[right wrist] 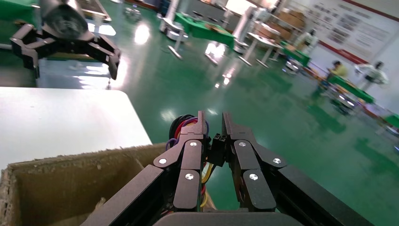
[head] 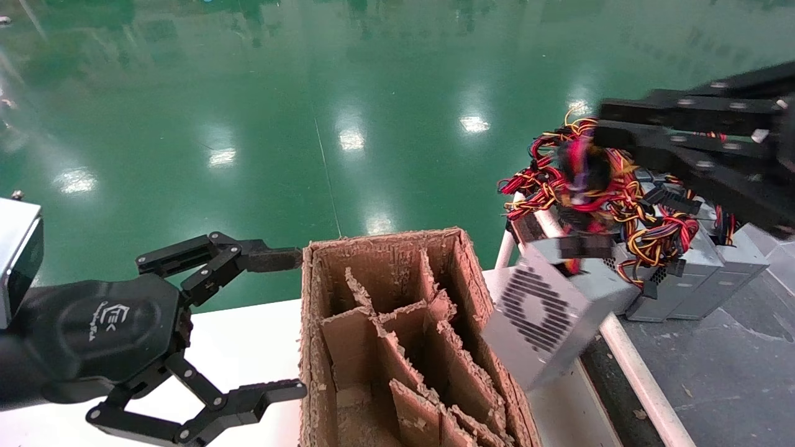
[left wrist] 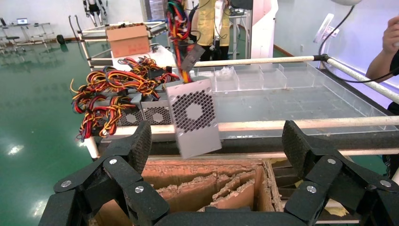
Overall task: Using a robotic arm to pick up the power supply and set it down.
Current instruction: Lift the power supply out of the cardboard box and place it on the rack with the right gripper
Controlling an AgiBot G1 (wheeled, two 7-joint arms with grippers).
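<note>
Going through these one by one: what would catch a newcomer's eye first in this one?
First, the power supply hanging tilted in the air by its bright wires, which the right tool pinches, just right of the torn cardboard box. Next, the left tool held wide open over the white table left of that box. More power supplies sit behind on the right.

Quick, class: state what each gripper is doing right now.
Left gripper: open, holding nothing.
Right gripper: shut on the power supply wires, lifting it.
</note>
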